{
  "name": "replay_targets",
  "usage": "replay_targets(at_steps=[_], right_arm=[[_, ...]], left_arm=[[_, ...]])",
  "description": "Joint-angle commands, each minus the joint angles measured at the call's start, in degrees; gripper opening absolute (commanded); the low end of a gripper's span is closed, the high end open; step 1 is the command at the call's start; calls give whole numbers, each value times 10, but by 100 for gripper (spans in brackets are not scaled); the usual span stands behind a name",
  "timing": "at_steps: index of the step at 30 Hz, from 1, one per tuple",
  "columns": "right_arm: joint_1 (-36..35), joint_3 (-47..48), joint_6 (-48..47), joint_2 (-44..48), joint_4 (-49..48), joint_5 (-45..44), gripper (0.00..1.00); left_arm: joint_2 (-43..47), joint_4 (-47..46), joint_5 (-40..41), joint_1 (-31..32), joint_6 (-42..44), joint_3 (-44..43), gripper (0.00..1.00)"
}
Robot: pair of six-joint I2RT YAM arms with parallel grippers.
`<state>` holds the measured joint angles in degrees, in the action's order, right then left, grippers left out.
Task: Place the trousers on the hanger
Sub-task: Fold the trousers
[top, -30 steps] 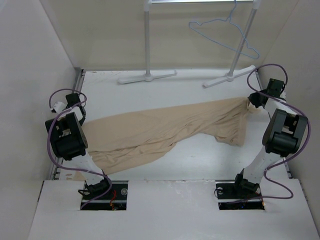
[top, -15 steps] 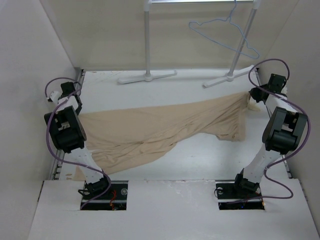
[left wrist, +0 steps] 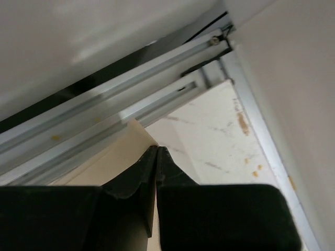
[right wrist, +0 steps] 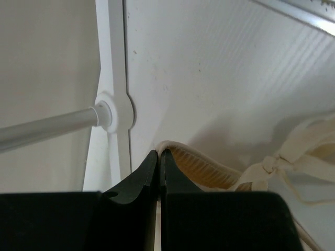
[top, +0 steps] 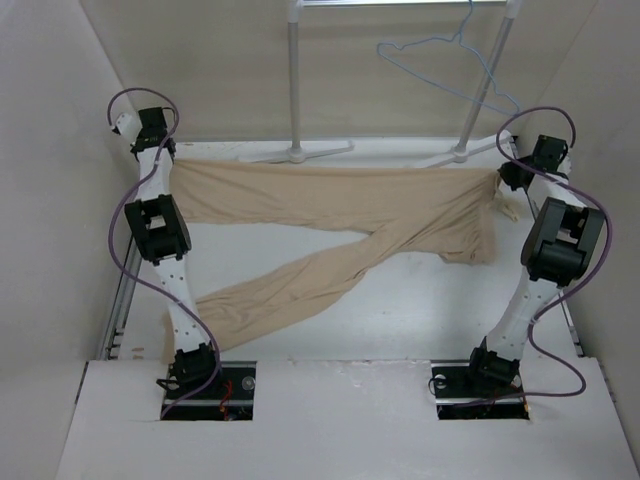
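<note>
The beige trousers [top: 330,205] hang stretched across the back of the table, one leg pulled straight between my two grippers, the other leg trailing down to the front left. My left gripper [top: 168,160] is shut on a leg end; its cloth shows in the left wrist view [left wrist: 112,157] beside the closed jaws [left wrist: 157,149]. My right gripper [top: 503,178] is shut on the waistband [right wrist: 209,167], with the drawstring [right wrist: 293,157] hanging beside it; the jaws [right wrist: 158,152] are closed. The light-blue wire hanger [top: 450,62] hangs on the rack at the back right.
A white garment rack stands at the back, with posts [top: 293,75] and flat feet [top: 295,152]; one foot shows in the right wrist view [right wrist: 116,112]. Enclosure walls close in on both sides. An aluminium rail [left wrist: 104,110] runs along the left table edge.
My left gripper has lifted and moved far back with the leg end, pulling that leg straight and taut. My right gripper moved slightly back, still holding the waistband.
</note>
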<state>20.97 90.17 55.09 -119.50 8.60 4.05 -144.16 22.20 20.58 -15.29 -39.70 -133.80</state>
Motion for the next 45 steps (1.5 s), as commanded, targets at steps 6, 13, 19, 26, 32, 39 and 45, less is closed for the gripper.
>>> replay_targets(at_steps=[6, 13, 19, 26, 32, 39, 45], right_arm=[[2, 120, -13, -47, 3, -20, 41], [-40, -8, -43, 112, 12, -40, 80], [-128, -268, -39, 324, -13, -116, 8], [-311, -402, -6, 490, 25, -162, 4], [-367, -500, -1, 628, 54, -102, 11], [-432, -531, -17, 683, 91, -82, 23], [-436, -534, -41, 705, 91, -67, 34]], left_arm=[[-7, -21, 10, 22, 16, -12, 50], [289, -130, 9, 50, 23, 354, 78], [633, -57, 57, 150, -11, 707, 59], [887, 316, 13, 143, -94, 835, 39], [998, 511, -100, 138, -214, 887, 40], [944, 505, -71, 143, -215, 888, 47], [817, 345, 9, 139, -178, 898, 53]])
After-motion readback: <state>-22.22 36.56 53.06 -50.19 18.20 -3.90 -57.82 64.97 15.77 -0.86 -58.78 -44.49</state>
